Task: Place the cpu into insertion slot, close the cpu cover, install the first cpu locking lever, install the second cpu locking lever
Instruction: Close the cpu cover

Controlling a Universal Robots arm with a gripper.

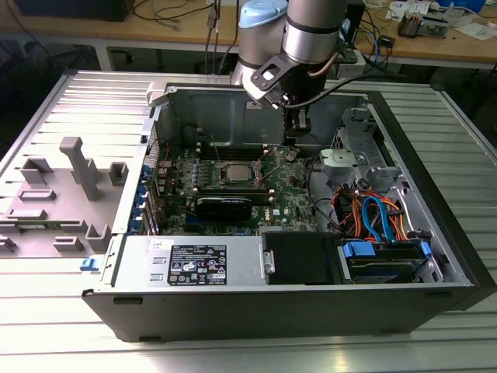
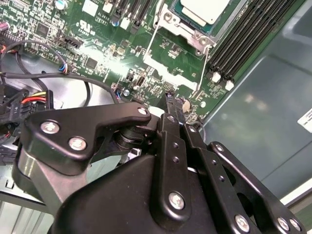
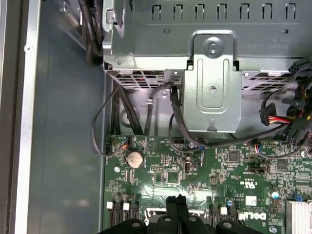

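Note:
The cpu [image 1: 236, 172] lies in the socket on the green motherboard [image 1: 291, 186], its dull silver top [image 2: 204, 9] facing up. The cpu cover [image 2: 191, 30] is a silvery frame lying around the chip. A thin wire locking lever [image 2: 151, 41] runs beside the socket; I cannot tell whether it is latched. My gripper [image 1: 295, 144] hangs over the board's far corner, to the exterior view's right of the socket. In both wrist views its black fingertips [image 2: 171, 105] [image 3: 176, 201] meet, shut with nothing between them.
A small round copper-coloured part [image 3: 134, 158] sits on the board just below the fingertips. A metal drive cage [image 3: 214, 78] and black cables [image 3: 175, 112] stand beyond the board. A black expansion card [image 1: 224, 205] and memory slots [image 2: 253, 34] flank the socket.

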